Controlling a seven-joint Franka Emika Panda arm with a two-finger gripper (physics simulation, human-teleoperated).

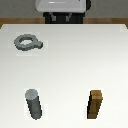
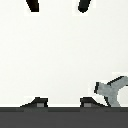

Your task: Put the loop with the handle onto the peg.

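Nearest you on the white table (image 1: 70, 65), the peg (image 1: 34, 104) stands upright at about 7 o'clock and a brown block (image 1: 96, 104) stands at about 5 o'clock, the two well apart. Farther back, at about 10 o'clock, the loop (image 1: 27, 42) lies flat on the table with its handle toward the exterior view's right, well apart from the peg. In the wrist view you see the jaws (image 2: 59, 4) spread wide with nothing between them, only the two dark fingertips (image 2: 33, 4) showing above bare table, and the loop at the frame's edge.
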